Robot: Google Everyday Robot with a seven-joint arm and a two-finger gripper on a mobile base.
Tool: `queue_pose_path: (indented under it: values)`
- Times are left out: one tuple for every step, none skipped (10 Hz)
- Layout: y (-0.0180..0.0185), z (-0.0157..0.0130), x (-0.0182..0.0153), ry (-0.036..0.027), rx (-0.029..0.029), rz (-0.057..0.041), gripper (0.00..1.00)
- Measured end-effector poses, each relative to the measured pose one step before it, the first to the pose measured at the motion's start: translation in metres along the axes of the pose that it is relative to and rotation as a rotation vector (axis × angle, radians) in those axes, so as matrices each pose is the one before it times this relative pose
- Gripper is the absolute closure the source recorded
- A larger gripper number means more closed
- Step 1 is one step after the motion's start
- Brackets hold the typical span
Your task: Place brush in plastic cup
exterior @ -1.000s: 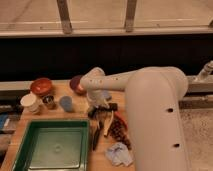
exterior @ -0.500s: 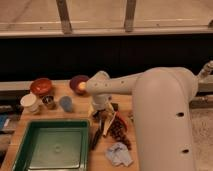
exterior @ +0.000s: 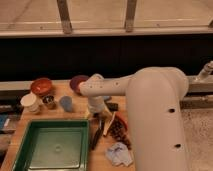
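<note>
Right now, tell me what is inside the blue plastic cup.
Nothing sticks out of the plastic cup; its wall hides its bottom. The brush lies on the table beside the green tray, and the gripper hovers by its far end.

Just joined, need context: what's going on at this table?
The robot's arm reaches over the table, its tool open and low over the utensils beside the green tray. The brush lies on the table, not yet grasped. The plastic cup stands upright beyond the tray's far edge, no brush in it.
</note>
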State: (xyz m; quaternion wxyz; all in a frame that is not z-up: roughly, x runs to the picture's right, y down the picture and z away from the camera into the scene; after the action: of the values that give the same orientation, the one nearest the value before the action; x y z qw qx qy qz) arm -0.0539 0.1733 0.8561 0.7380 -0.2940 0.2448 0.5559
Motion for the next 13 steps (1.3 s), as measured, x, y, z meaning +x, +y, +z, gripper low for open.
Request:
queue_pose_path:
  values:
    - [0.00506,-0.00332,0.00053,-0.00461,0.00379,-0.01392,0.22]
    - [0.0037,-0.00121,0.00098,0.00035,0.00448,-0.01194,0.29]
    - [0.00513,-0.00031,-0.00027,0.00289,0.0019,-0.01045,0.38]
    - [0.0058,0.00409,-0.00031,0.01132,-0.00231,-0.01593,0.48]
    - [-0.00022,0.00546,-0.00086,0.01281,-0.00587,-0.00345,0.59]
    - [-0.00227,0.00467,-0.00059,0.0109,-0.0064,0.00174,0.68]
    - [-0.00018,0.00334,-0.00056,0.00855,-0.00539,-0.00104,0.76]
    - [-0.00102,0.00378,-0.00018,0.01524,-0.00371,-0.00262,0.88]
    - [-0.00111,0.00211,-0.00143,0.00678,-0.00153,0.00675,0.96]
    - [-0.0002,0.00007,-0.0001,-0.00117,0.00116,-0.00117,1.0]
    - [-0.0008,-0.00057,-0.00024,-0.0014,0.00066,0.00112,1.0]
    - [-0.0003,-0.00004,-0.00007,-0.00026,0.00037,0.00092,1.0]
    - [-0.00027,0.00001,-0.00008,-0.00003,0.00069,0.00077,1.0]
